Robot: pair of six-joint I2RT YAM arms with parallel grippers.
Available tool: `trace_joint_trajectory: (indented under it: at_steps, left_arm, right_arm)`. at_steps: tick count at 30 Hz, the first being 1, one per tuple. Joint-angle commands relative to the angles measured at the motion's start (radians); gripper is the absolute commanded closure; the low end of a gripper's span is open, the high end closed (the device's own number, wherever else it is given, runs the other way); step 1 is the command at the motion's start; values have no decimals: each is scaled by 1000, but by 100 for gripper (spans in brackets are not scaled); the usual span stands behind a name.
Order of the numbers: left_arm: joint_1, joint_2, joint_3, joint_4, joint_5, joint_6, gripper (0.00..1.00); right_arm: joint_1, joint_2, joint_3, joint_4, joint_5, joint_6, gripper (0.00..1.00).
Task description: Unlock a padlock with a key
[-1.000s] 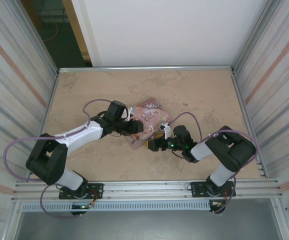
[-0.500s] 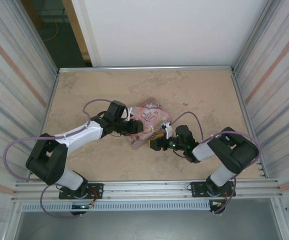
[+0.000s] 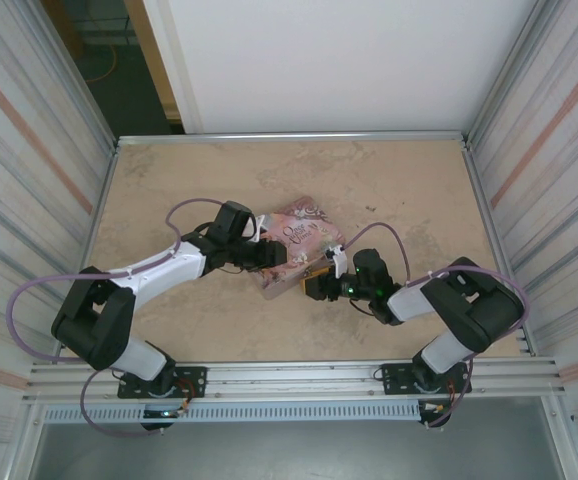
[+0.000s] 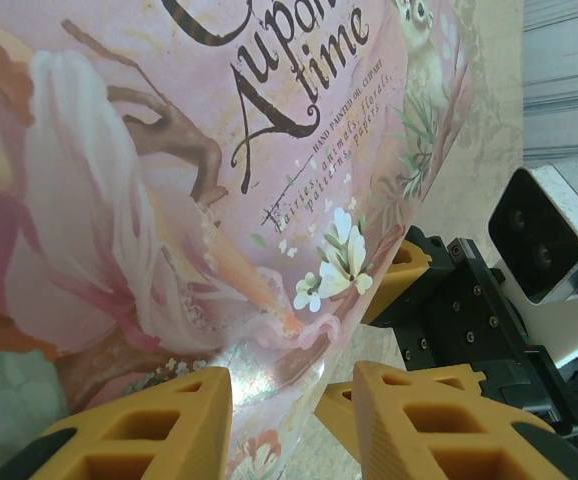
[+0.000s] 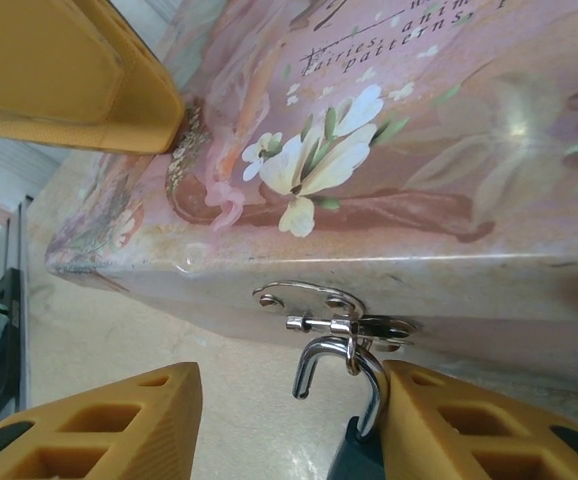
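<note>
- While the blue-bodied padlock with silvery shackle (image 5: 354, 455) hangs from the metal hasp (image 5: 319, 322) of the pink illustrated rectangular tin (image 5: 449, 150), the right claw (image 5: 291, 400) is closing, one finger against it.
- Left claw (image 4: 289, 400) straddles the tin's corner; can't tell if it grips.

pink illustrated tin (image 3: 304, 235) on beige table (image 3: 409, 190), silver hasp (image 5: 334, 312) on its front

A lab test cell: a beige tabletop (image 3: 189, 330) fenced by aluminium rails (image 3: 289, 375), ribbed metal side walls (image 3: 29, 160) and a white back panel (image 3: 349, 60).
</note>
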Motion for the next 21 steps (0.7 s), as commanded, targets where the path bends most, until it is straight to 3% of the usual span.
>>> trace_joint_trajectory:
  at_steps: [1, 9, 21]
  left_arm:
    - [-12, 17, -33, -58, -19, -4, 62]
    - [-12, 18, -33, -57, -19, -6, 62]
    - [-12, 26, -34, -59, -25, -2, 62]
  right_arm:
    - [2, -53, 7, -9, -49, -42, 55]
    - [-4, -75, 9, -63, -39, -56, 71]
    - [-16, -89, 5, -100, -34, -60, 83]
